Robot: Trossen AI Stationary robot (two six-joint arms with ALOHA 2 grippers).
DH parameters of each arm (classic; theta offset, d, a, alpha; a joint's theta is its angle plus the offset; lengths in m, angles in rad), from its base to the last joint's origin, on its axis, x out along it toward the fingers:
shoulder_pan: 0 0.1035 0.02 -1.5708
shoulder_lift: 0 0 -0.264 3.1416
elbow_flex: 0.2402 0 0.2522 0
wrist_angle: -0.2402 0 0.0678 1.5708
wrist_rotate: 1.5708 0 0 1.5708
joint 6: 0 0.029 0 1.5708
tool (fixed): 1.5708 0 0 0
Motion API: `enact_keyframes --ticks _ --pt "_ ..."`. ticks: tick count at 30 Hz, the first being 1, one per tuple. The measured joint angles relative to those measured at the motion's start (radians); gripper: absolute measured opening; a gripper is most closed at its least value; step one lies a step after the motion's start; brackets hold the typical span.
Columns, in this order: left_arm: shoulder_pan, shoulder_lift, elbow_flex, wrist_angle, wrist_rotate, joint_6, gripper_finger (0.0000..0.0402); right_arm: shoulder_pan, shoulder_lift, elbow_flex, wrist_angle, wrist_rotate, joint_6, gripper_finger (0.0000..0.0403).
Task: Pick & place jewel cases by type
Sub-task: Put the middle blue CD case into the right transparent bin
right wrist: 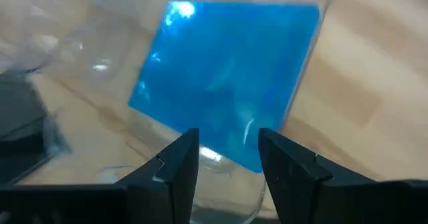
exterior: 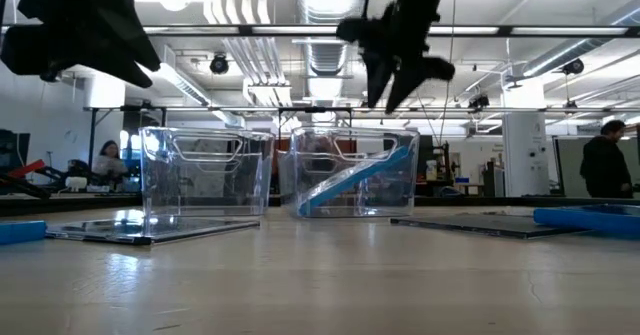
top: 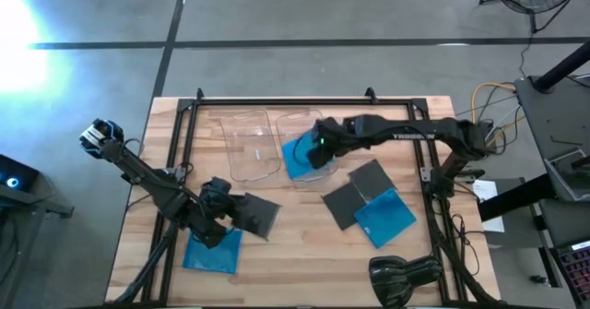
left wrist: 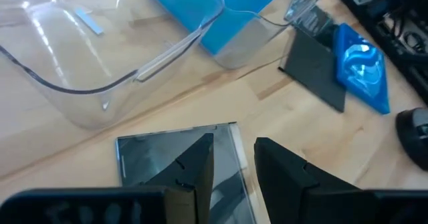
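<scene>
Right gripper [top: 318, 146] hovers above the right tray [top: 318, 175], fingers parted and holding nothing. One blue case [top: 300, 157] leans tilted inside that tray. Left gripper [top: 221, 219] sits over a dark case [top: 258, 213] near the table's front left, fingers slightly apart. Left tray [top: 251, 143] stands beside the right one. Remaining cases lie flat on the table [top: 304, 263].

Only one marking showed: pale lettering along the upper link of the right arm [top: 410, 134] in the high view, most likely the maker's name, though too small to read with certainty. No legible text, label or number appeared on anything else in any view.
</scene>
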Motion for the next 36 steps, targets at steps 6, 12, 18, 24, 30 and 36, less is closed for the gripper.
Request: enact_keyframes --ticks 6,12,18,24,30,36 --pt "-0.001 -0.031 -0.012 0.02 0.002 0.0 0.009 -0.153 0.002 -0.123 0.101 -0.091 0.024 0.017" --pt "-0.002 -0.032 -0.011 0.039 0.0 0.0 0.009 -0.225 0.007 -0.178 0.22 -0.246 -0.005 0.0205" --pt "-0.001 -0.031 -0.012 0.05 0.0 0.002 0.009 -0.218 0.041 -0.193 0.23 -0.269 -0.032 0.0227" --pt "-0.001 -0.031 -0.012 0.05 -0.004 0.007 0.009 -0.204 0.031 -0.155 0.246 -0.302 -0.038 0.0222" --pt "0.0 -0.031 -0.012 0.049 -0.013 0.019 0.009 -0.197 0.038 -0.098 0.253 -0.364 -0.052 0.0209" --pt "0.001 -0.031 -0.012 0.049 -0.021 0.02 0.009 -0.181 0.04 -0.09 0.191 -0.25 -0.073 0.0208"
